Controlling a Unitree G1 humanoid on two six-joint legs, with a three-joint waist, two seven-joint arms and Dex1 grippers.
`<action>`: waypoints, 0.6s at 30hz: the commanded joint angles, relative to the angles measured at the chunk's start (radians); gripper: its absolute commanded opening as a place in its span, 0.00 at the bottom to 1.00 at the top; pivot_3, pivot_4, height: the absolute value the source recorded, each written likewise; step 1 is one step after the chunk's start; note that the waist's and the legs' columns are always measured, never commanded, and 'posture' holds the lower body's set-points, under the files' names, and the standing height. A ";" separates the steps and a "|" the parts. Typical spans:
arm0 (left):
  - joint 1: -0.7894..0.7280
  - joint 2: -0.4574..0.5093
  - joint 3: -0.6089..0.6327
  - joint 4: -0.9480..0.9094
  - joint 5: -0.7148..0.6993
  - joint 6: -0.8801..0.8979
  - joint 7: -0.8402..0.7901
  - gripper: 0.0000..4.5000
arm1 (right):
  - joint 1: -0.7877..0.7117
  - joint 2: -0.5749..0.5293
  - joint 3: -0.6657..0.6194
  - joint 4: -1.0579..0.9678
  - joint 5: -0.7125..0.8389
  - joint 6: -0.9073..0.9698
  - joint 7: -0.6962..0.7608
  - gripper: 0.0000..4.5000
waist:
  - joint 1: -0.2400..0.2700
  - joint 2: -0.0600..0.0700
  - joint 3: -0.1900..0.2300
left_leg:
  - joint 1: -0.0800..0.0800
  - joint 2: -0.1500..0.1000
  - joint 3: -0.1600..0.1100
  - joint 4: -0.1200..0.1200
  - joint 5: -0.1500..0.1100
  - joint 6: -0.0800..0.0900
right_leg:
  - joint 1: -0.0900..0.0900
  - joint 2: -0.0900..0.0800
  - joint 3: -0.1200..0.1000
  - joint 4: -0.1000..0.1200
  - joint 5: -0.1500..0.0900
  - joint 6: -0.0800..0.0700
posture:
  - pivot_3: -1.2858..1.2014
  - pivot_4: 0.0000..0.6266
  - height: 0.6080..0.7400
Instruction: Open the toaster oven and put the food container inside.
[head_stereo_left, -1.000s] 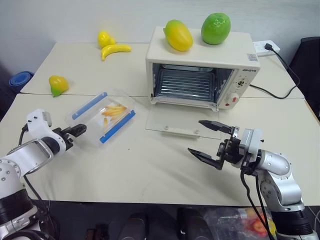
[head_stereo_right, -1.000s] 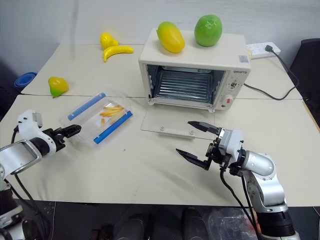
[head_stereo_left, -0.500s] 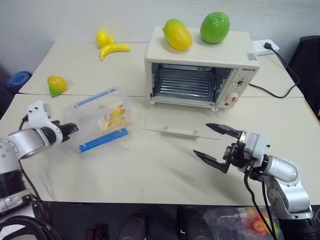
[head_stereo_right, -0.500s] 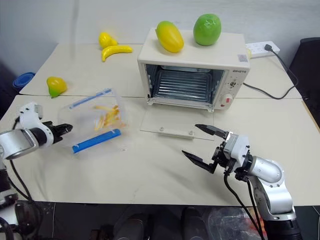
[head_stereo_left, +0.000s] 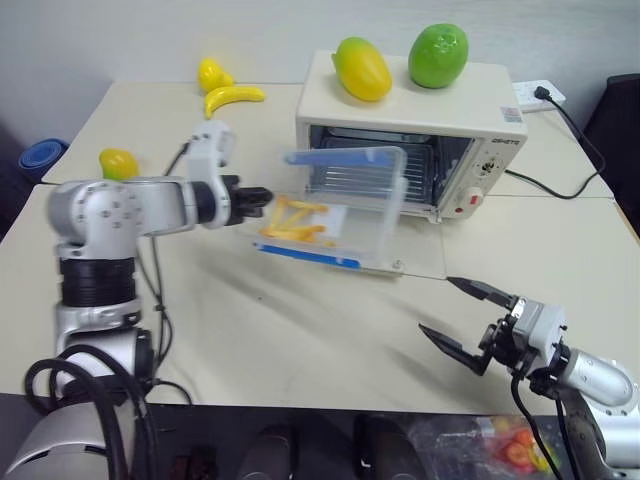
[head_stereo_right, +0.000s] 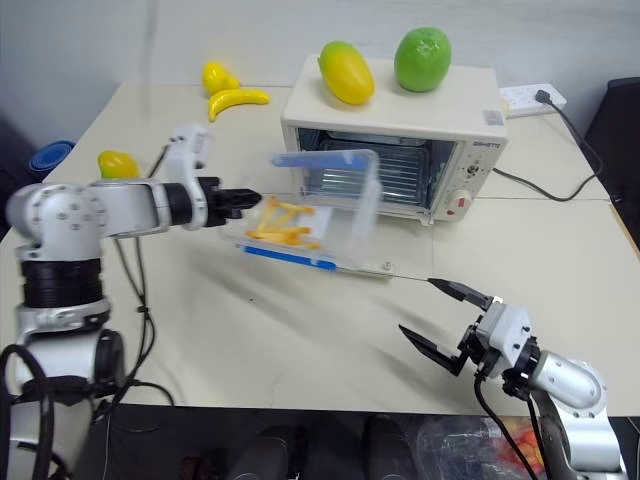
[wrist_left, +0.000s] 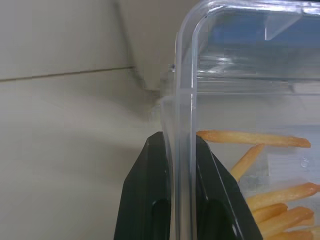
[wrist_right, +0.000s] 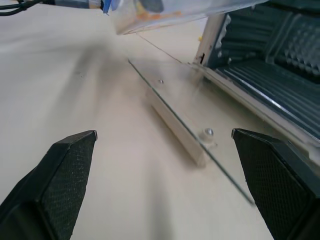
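Nearest you, the right gripper (head_stereo_left: 468, 319) hangs low over the cream bench (head_stereo_left: 250, 330), its two black fingers (wrist_right: 55, 175) spread wide and holding nothing; keep it parked there, clear of the glass drop-down door (wrist_right: 185, 100) that lies flat on the bench in front of it.

Mid-scene, the left gripper (head_stereo_left: 262, 198) has its black fingers (wrist_left: 150, 200) pressed onto one short wall of the clear rectangular plastic food container (head_stereo_left: 335, 210) with blue clip strips and orange-yellow fry pieces inside. The container is off the bench, tilted, above the open door and just short of the oven mouth.

Beyond it stands the cream-white boxy toaster oven (head_stereo_left: 480, 110), door down, wire rack (head_stereo_left: 425, 160) exposed. A yellow mango-like fruit (head_stereo_left: 361, 68) and a green one (head_stereo_left: 437, 54) sit on its roof.

To finish well, level the container first, since the pinch on a thin wall looks liable to slip, then slide it straight onto the rack without brushing the door frame.
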 joint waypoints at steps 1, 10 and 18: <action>-0.033 -0.050 -0.010 0.014 0.077 -0.042 0.002 0.07 | 0.036 0.013 -0.027 -0.071 0.001 -0.025 -0.034 1.00 | -0.006 0.000 0.000 | 0.001 0.000 0.000 0.000 0.000 0.000 | 0.000 0.000 0.001 0.002 0.000 0.000 | 0.52 0.24 1.00; -0.070 -0.179 0.001 0.183 0.228 -0.169 -0.002 0.12 | 0.097 0.050 -0.018 -0.139 -0.024 -0.024 -0.112 1.00 | 0.003 -0.001 0.000 | 0.002 -0.001 0.000 0.002 0.000 -0.001 | -0.001 0.000 0.002 0.002 0.000 0.000 | 0.52 0.24 1.00; -0.072 -0.222 0.056 0.158 0.248 -0.211 -0.049 0.64 | 0.065 0.052 -0.018 -0.130 -0.019 -0.012 -0.155 1.00 | 0.020 -0.001 0.000 | 0.002 -0.002 0.000 0.003 0.000 -0.001 | 0.000 0.000 0.001 0.000 0.000 0.000 | 0.52 0.24 1.00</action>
